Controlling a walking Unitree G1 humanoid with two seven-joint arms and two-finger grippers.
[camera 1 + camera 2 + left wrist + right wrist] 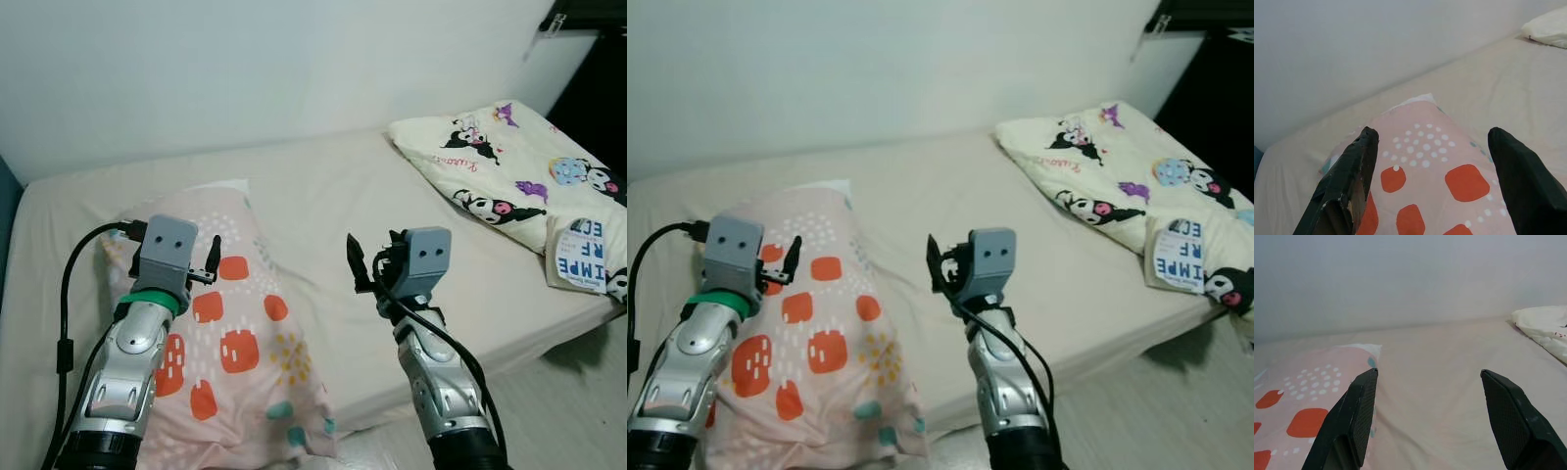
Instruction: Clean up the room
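Bed (323,206) with beige sheet, set against a white wall (245,69). A pink pillow (240,343) with orange squares and white dots lies on the robot's left side of the bed, reaching its near edge. A cream cartoon-print blanket (509,176) lies folded at the far right, a white printed label (586,255) on its near end. Left claw (1432,161) hovers above the pillow, fingers spread wide. Right claw (1425,401) is raised over the bare sheet just right of the pillow, fingers also spread, gripping nothing.
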